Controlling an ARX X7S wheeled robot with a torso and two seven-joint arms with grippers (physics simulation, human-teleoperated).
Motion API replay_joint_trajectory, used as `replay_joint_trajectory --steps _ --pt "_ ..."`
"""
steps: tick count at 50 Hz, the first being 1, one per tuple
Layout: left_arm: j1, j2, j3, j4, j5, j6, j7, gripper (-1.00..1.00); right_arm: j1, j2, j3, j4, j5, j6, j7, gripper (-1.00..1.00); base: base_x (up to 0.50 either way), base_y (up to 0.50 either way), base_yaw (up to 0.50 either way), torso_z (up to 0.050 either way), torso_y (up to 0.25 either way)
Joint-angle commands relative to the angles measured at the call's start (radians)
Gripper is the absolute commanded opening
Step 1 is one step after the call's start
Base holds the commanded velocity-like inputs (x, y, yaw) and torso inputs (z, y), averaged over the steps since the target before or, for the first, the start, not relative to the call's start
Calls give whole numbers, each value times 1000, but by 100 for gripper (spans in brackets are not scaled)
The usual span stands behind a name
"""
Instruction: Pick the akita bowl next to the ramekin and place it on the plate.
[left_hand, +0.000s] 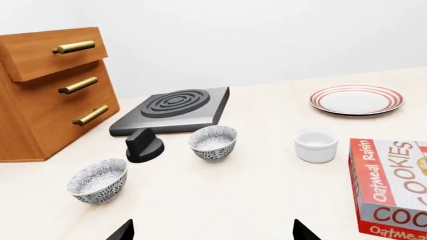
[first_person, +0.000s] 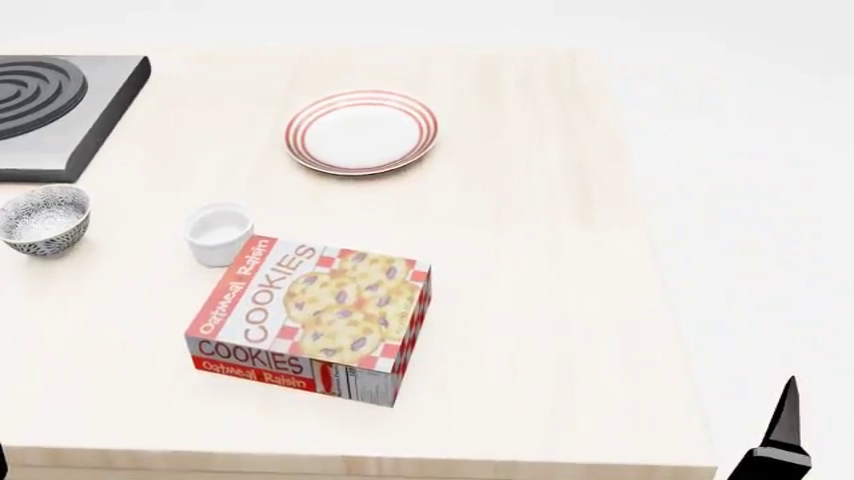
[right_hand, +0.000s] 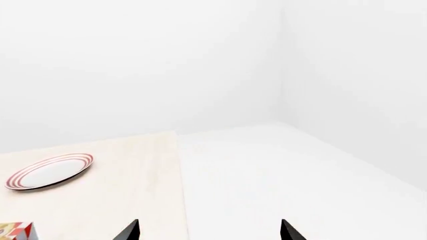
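The akita bowl, grey-and-white patterned, stands upright on the table next to the white ramekin. The red-ringed plate lies farther back, empty. My left gripper is open, hanging short of the akita bowl with nothing between its fingers. A look-alike bowl sits closer to it, off to one side. My right gripper is open and empty at the table's right edge; one of its fingertips shows in the head view, off the table's front right corner.
A cookie box lies in front of the ramekin. A dark burner with a black knob sits behind the bowls. A wooden drawer unit stands beyond the look-alike bowl.
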Motion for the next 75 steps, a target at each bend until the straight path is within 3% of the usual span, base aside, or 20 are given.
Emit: replay_joint_trajectory --steps 1,75 --pt "3 21 -32 6 -5 8 22 100 1 -17 23 6 -16 -8 -11 100 70 0 0 0 0" --pt "11 11 -27 1 -21 20 9 100 -4 -7 10 30 -7 -41 -1 100 171 0 0 0 0"
